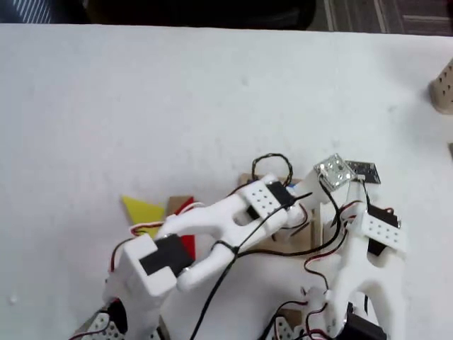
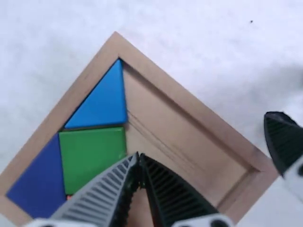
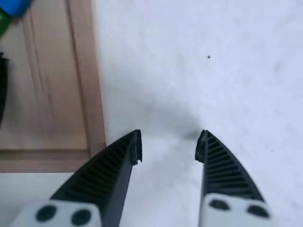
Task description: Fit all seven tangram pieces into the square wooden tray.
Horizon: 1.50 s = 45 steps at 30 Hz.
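The square wooden tray [image 2: 189,111] holds a light blue triangle [image 2: 102,101], a green square [image 2: 92,153] and a dark blue piece [image 2: 35,179] along one side; an orange piece in it is mostly hidden by my left gripper. My left gripper [image 2: 138,163] is shut, with nothing seen in it, just over the tray floor beside the green square. My right gripper [image 3: 169,144] is open over the white table, just outside the tray's rim [image 3: 90,94]. In the high view the left arm covers most of the tray [image 1: 310,237]. A yellow triangle [image 1: 141,209], a brown piece [image 1: 178,205] and a red piece [image 1: 187,244] lie left of it.
The white table [image 1: 212,92] stretches wide behind the tray. A perforated wooden object [image 1: 442,88] stands at the far right edge. Cables [image 1: 272,166] loop over the left arm above the tray.
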Each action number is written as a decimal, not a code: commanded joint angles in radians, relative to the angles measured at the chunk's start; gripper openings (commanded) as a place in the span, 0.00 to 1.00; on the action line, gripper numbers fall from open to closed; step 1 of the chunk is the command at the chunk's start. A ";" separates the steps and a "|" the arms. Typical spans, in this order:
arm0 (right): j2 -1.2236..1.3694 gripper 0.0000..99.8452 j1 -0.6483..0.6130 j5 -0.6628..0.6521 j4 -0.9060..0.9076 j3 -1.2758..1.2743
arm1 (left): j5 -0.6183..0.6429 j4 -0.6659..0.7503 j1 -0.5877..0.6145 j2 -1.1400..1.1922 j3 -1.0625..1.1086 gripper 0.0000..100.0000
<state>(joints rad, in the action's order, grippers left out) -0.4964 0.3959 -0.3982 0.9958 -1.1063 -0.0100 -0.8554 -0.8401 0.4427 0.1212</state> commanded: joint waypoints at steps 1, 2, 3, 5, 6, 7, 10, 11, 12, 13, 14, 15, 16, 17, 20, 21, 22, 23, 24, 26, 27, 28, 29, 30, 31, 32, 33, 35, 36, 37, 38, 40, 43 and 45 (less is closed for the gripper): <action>0.001 0.19 -0.008 -0.012 -0.024 0.028 | 0.008 -0.031 0.038 -0.053 -0.041 0.02; 0.002 0.19 -0.008 -0.012 -0.027 0.028 | 0.008 -0.049 0.038 -0.076 -0.041 0.02; 0.002 0.19 -0.008 -0.012 -0.028 0.028 | 0.008 -0.068 0.038 -0.101 -0.041 0.02; 0.002 0.19 -0.008 -0.012 -0.028 0.028 | 0.002 -0.115 0.038 -0.157 -0.041 0.02; 0.002 0.19 -0.008 -0.012 -0.028 0.028 | 0.002 -0.143 0.038 -0.186 -0.041 0.02; 0.002 0.19 -0.008 -0.012 -0.028 0.028 | 0.000 -0.173 0.042 -0.217 -0.041 0.02; 0.002 0.19 -0.008 -0.012 -0.028 0.028 | 0.000 -0.265 0.076 -0.302 -0.038 0.02; 0.002 0.19 -0.008 -0.012 -0.030 0.028 | 0.000 -0.281 0.102 -0.329 -0.025 0.02; 0.002 0.19 -0.008 -0.012 -0.030 0.028 | 0.000 -0.284 0.136 -0.355 -0.006 0.02; 0.002 0.19 -0.008 -0.009 -0.031 0.028 | 0.000 -0.284 0.179 -0.381 0.015 0.02; 0.002 0.19 -0.008 -0.006 -0.036 0.028 | 0.000 -0.284 0.222 -0.404 0.034 0.02; 0.002 0.19 -0.008 -0.005 -0.048 0.028 | 0.000 -0.284 0.269 -0.426 0.054 0.02; 0.002 0.19 -0.008 -0.003 -0.059 0.028 | 0.000 -0.284 0.318 -0.447 0.072 0.02; 0.002 0.19 -0.008 -0.003 -0.062 0.026 | 0.000 -0.284 0.371 -0.467 0.092 0.02; 0.004 0.19 -0.008 0.025 -0.067 0.026 | 0.003 -0.249 0.522 -0.506 0.132 0.02; 0.004 0.18 -0.008 0.032 -0.067 0.026 | 0.006 -0.212 0.578 -0.509 0.152 0.02; 0.004 0.16 -0.008 0.034 -0.067 0.026 | 0.008 -0.164 0.630 -0.507 0.180 0.02; 0.004 0.12 -0.008 0.035 -0.067 0.026 | 0.008 -0.107 0.677 -0.501 0.218 0.02; 0.004 0.09 -0.008 0.038 -0.067 0.026 | 0.008 -0.034 0.716 -0.489 0.264 0.02; 0.002 0.02 -0.024 0.035 -0.067 0.028 | 0.009 0.101 0.780 -0.469 0.342 0.02; 0.002 0.02 -0.044 0.035 -0.067 0.026 | 0.009 0.141 0.805 -0.466 0.365 0.02; 0.002 0.02 -0.059 0.035 -0.065 0.026 | 0.009 0.150 0.823 -0.466 0.371 0.02; 0.002 0.03 -0.073 0.037 -0.065 0.020 | 0.009 0.143 0.842 -0.466 0.370 0.02; 0.002 0.02 -0.085 0.038 -0.067 0.015 | 0.009 0.132 0.860 -0.466 0.370 0.02; 0.002 0.02 -0.101 0.041 -0.067 0.014 | 0.009 0.126 0.875 -0.466 0.368 0.02; 0.002 0.02 -0.120 0.044 -0.067 0.012 | 0.009 0.124 0.891 -0.466 0.370 0.02; 0.002 0.02 -0.142 0.044 -0.067 0.011 | 0.009 0.124 0.908 -0.466 0.376 0.02; 0.004 0.02 -0.186 0.046 -0.087 0.011 | 0.009 0.115 0.947 -0.458 0.379 0.02; 0.004 0.02 -0.206 0.046 -0.107 0.011 | 0.009 0.101 0.970 -0.458 0.379 0.02; 0.004 0.02 -0.225 0.048 -0.125 0.011 | 0.009 0.089 0.993 -0.458 0.379 0.02; 0.004 0.02 -0.243 0.048 -0.139 0.011 | 0.009 0.078 1.015 -0.458 0.379 0.02; 0.004 0.02 -0.289 0.049 -0.147 0.011 | 0.009 0.064 1.059 -0.458 0.381 0.02; 0.004 0.02 -0.363 0.095 -0.150 0.011 | 0.008 0.055 1.116 -0.456 0.382 0.02; 0.004 0.02 -0.397 0.118 -0.153 0.017 | 0.008 0.061 1.144 -0.458 0.397 0.02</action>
<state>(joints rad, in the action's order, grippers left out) -0.4964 0.0813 -0.3261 0.8638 -1.1063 -0.0115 -0.7940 0.2570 -0.0084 0.5140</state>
